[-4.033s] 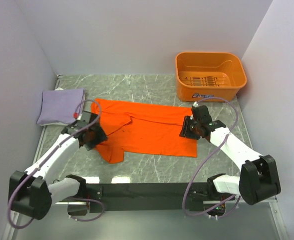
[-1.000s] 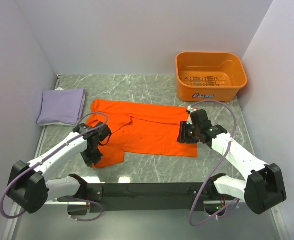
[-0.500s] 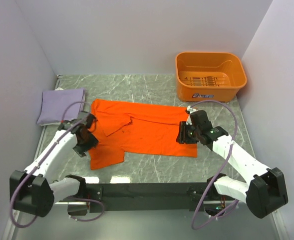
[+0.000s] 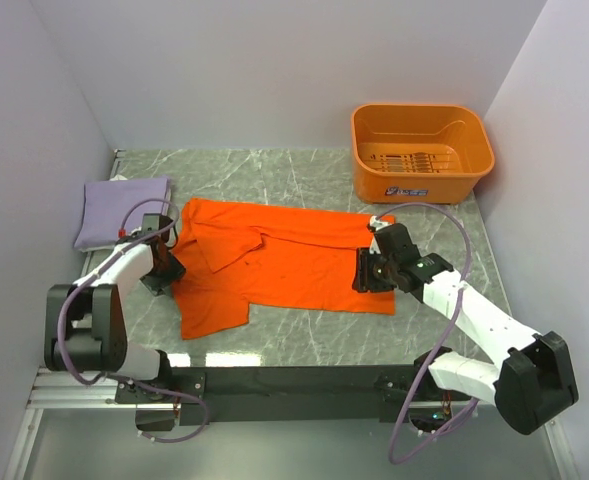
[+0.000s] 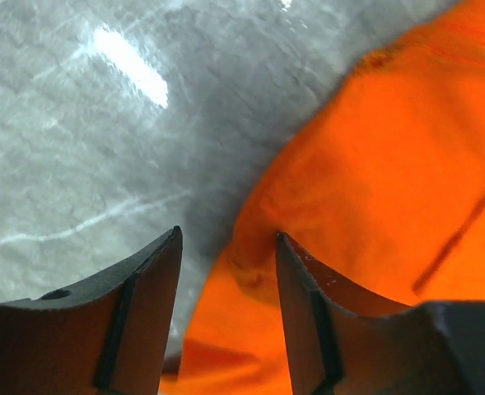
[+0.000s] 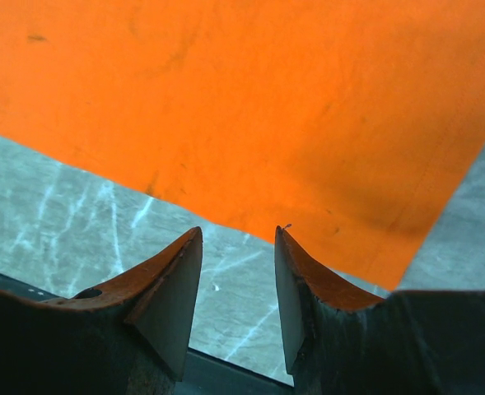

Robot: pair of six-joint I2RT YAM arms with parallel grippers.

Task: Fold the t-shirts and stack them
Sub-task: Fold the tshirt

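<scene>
The orange t-shirt [image 4: 284,265] lies spread flat across the middle of the table, one flap reaching toward the front left. The lavender t-shirt [image 4: 122,212] rests folded at the back left. My left gripper [image 4: 164,270] sits at the orange shirt's left edge. In the left wrist view it [image 5: 227,234] is open, with the orange cloth [image 5: 390,164] edge lying loose below the jaws. My right gripper [image 4: 364,272] hovers over the shirt's right part. In the right wrist view it [image 6: 238,230] is open and empty, with the shirt's hem [image 6: 250,99] just beyond the tips.
A rigid orange basket [image 4: 421,150] stands at the back right corner. Pale walls close in the table on the left, back and right. The black mounting rail [image 4: 294,380] runs along the near edge.
My left gripper has closed a little and has moved down and left to the shirt's edge. The right gripper has hardly moved.
</scene>
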